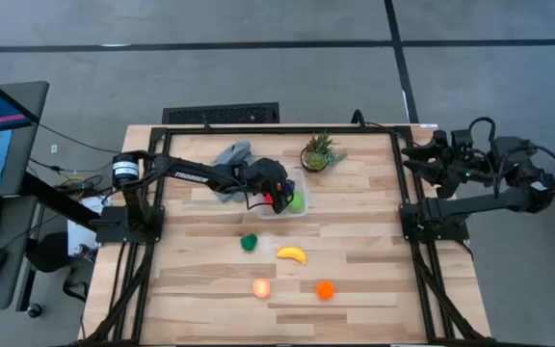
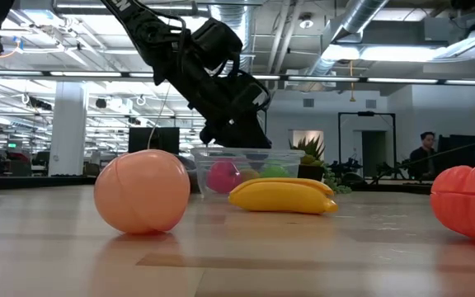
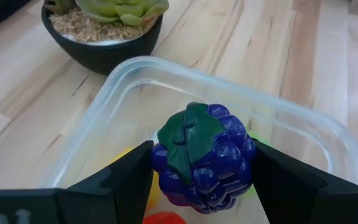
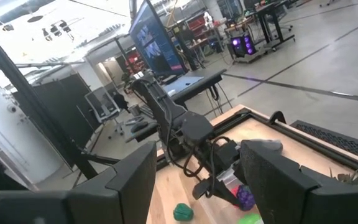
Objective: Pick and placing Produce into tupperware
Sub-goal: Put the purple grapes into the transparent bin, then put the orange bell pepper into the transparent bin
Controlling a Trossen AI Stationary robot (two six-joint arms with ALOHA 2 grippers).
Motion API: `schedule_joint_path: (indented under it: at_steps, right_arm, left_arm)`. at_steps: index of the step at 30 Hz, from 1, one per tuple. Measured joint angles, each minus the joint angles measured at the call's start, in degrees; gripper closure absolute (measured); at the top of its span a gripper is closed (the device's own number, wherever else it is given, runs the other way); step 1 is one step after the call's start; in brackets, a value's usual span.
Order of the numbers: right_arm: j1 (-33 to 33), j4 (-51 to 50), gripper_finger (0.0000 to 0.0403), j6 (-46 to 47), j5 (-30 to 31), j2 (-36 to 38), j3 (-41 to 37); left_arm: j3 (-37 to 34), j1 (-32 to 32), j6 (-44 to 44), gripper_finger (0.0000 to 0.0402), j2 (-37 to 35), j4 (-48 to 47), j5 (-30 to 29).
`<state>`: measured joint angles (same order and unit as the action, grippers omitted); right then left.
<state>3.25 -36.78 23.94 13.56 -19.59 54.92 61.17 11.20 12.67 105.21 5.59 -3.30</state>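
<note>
My left gripper (image 1: 279,196) hangs over the clear tupperware (image 1: 297,208), shut on a purple grape bunch with a green leaf (image 3: 204,158). Inside the tupperware (image 2: 246,169) lie a red piece (image 2: 223,176) and a green piece (image 2: 272,172). On the bare table rest a dark green piece (image 1: 250,242), a yellow banana (image 1: 292,254), a peach (image 1: 262,287) and an orange piece (image 1: 326,289). My right gripper (image 4: 197,180) waits open, raised at the table's right edge, holding nothing. My left gripper pinches the grape bunch by its two opposite sides (image 3: 157,165) between its two fingers (image 3: 129,177). The fingers slant down from the table's left side. The bunch is lifted clear above the tupperware's inside, its leaf turned toward the wrist camera.
A spiky potted plant (image 1: 318,154) stands just beyond the tupperware's far side, its black pot (image 3: 104,43) close to the rim. A grey cloth (image 1: 231,159) lies under my left arm. The near half of the table holds only the loose produce.
</note>
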Motion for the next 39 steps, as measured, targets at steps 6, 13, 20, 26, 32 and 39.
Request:
schedule_joint_path:
  at_steps: [6,13,20,26,32,39]
  right_arm:
    - [0.0,-1.4,0.0147,0.0,0.0,0.0,0.0]
    - [0.0,-1.9,0.0147,0.0,0.0,0.0,0.0]
    - [0.0,-1.9,0.0147,0.1,0.0,0.0,0.0]
    - [0.0,-1.5,0.0147,2.0,0.0,0.0,-1.0]
    - [0.1,-2.9,0.0147,6.7,-1.2,0.0,-6.1]
    - [0.1,0.2,0.0147,7.2,-2.5,0.1,-7.6]
  left_arm:
    - [0.0,-0.3,-0.1,0.0162,0.0,0.6,0.7]
    - [0.0,-0.3,-0.1,0.0123,0.0,1.6,1.5]
    - [0.0,-0.3,-0.1,0.0095,0.0,1.8,1.5]
    - [2.1,-0.3,0.4,0.0094,0.0,2.3,5.3]
    - [6.7,-0.3,-0.7,0.0093,-0.1,1.1,14.4]
    - [12.3,-0.3,-3.5,0.0093,-0.6,-11.5,26.7]
